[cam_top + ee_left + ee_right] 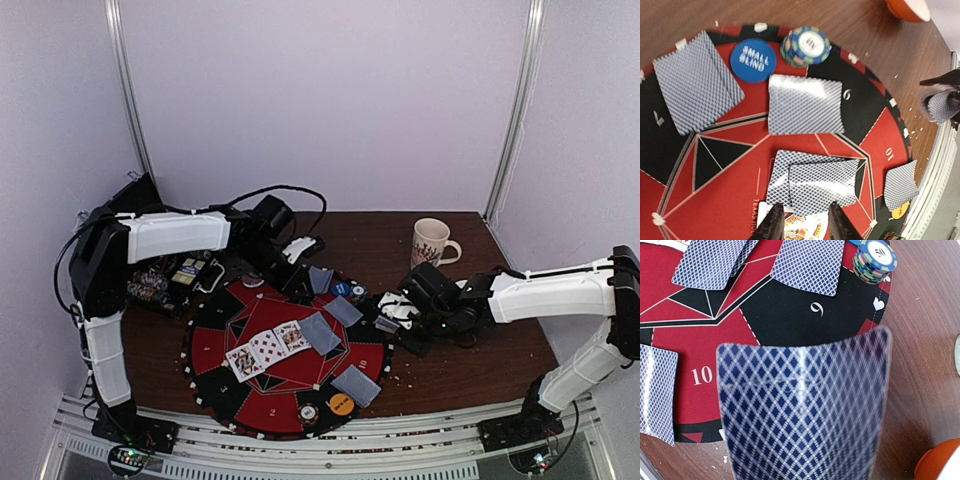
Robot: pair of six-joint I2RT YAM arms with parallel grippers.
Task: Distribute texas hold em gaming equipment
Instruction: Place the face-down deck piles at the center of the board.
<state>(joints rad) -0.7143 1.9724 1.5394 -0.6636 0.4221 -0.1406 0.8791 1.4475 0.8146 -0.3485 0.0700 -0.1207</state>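
Note:
A round red-and-black poker mat point(215, 345) holds three face-up cards point(268, 348) at its middle and several face-down blue-backed cards point(320, 332) around them. A blue "small blind" button point(753, 60) and a chip stack point(806, 46) lie at the mat's back edge. An orange button point(341, 404) and another chip point(309, 412) sit at the front edge. My left gripper point(805, 225) hovers open above the face-up cards point(802, 231), with nothing between its fingers. My right gripper point(392, 322) is at the mat's right edge, shut on a bowed stack of cards point(802, 410) that hides its fingers.
A white patterned mug point(432, 242) stands at the back right of the brown table. An orange bowl point(940, 462) is just off the mat beside the right gripper. A dark box of poker gear lies left of the mat.

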